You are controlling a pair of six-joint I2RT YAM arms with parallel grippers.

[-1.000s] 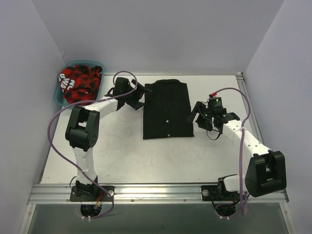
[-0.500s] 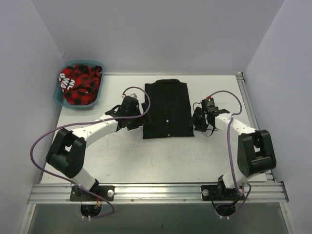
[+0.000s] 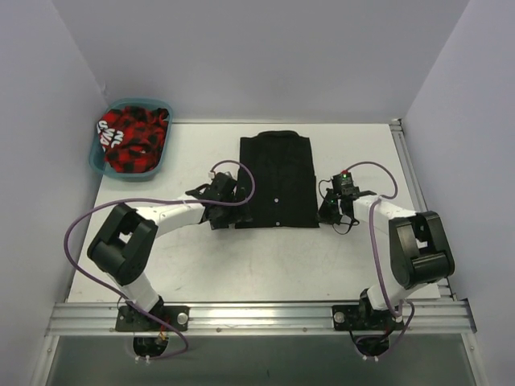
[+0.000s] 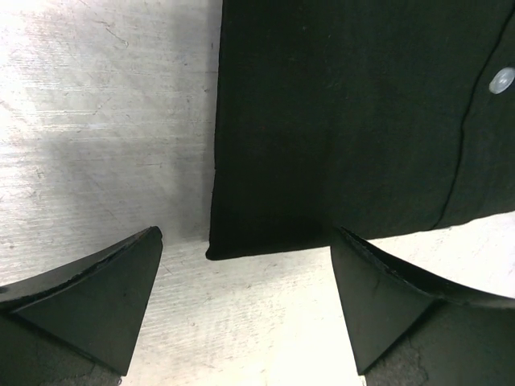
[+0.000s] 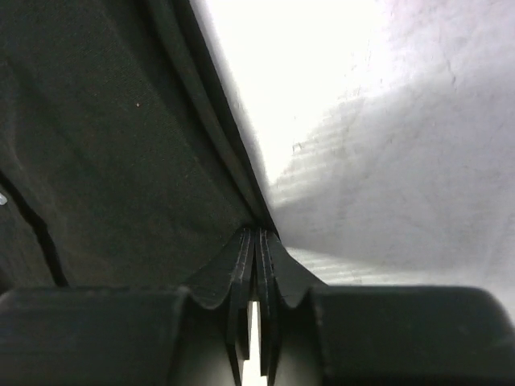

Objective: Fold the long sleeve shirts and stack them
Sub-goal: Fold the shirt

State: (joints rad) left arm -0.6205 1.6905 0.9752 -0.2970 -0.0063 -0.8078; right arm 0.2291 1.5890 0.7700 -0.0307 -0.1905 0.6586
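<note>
Black shirt (image 3: 276, 181) is what I have in hand: my right gripper (image 5: 256, 241) is pinched shut on its right edge close to the near corner, while my left gripper (image 4: 245, 241) stands wide astride its near left corner, touching nothing. It lies flat on the table (image 3: 201, 265) as a neat rectangle, collar at the far end, sleeves out of sight, so I judge the side folds done and the hem-to-collar fold and the stacking left. Well beyond its far left corner, the teal basket (image 3: 141, 102) holds red and black cloth (image 3: 129, 138), untouched. Only the overhead view shows that basket and the shirt's whole outline. My right wrist view alone shows the layered edge running into my closed fingers. My left wrist view shows bare table under my open jaws and a pale button (image 4: 503, 79).
</note>
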